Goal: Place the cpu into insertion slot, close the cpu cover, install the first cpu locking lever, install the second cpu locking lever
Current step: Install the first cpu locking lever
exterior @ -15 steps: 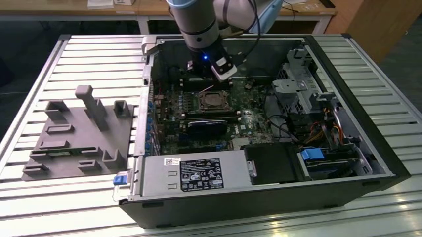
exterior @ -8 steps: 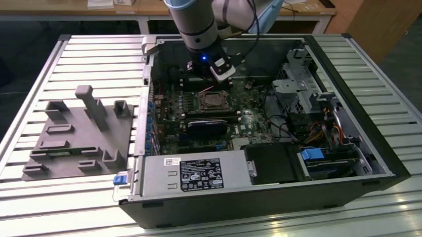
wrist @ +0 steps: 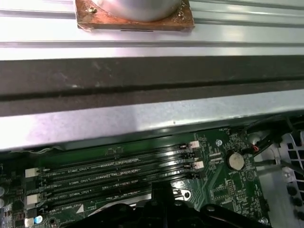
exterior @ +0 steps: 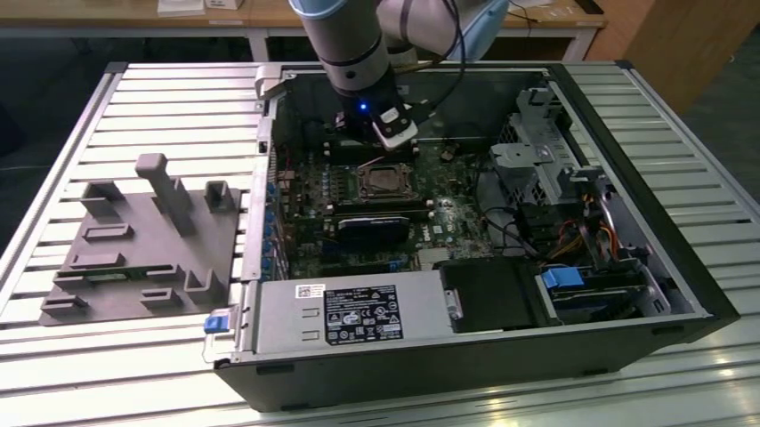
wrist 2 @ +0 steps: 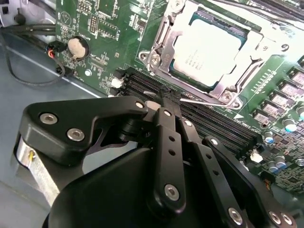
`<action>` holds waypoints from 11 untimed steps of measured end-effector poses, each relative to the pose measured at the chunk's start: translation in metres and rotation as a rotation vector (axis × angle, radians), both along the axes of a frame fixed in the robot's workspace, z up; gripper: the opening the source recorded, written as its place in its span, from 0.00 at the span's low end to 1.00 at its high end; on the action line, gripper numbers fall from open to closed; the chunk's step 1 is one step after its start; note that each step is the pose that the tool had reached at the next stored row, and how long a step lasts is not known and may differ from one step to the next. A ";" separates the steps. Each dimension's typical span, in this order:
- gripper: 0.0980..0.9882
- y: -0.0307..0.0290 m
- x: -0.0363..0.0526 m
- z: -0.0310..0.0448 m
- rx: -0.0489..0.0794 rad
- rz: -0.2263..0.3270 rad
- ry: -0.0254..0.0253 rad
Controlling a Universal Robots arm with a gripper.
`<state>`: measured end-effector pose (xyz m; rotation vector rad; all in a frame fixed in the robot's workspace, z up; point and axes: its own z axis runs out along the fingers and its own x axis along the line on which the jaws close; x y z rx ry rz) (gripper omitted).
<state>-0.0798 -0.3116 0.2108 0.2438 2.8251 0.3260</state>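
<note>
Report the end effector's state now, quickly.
End effector: closed, tips at the thin locking lever beside the cpu cover; whether it grips the lever cannot be told.

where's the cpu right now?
In the second wrist view the cpu sits framed by the metal cover, beside the memory slots, just past the tool. In the exterior view it is mid-motherboard.

grey tubular arm (exterior: 352, 53) with pale blue joint cap (exterior: 319, 7), black cable (exterior: 450, 40), small blue light (exterior: 362, 108); black linked hand (wrist 2: 169, 97) studded with silver screws (wrist 2: 76, 134).
</note>
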 end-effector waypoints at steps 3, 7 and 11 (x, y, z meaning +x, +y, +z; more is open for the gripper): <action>0.00 0.0023 -0.0012 -0.0014 -0.001 -0.012 -0.0001; 0.00 0.0060 -0.0019 -0.0031 -0.003 -0.022 -0.0002; 0.00 0.0075 -0.0032 -0.0054 -0.011 -0.034 -0.0002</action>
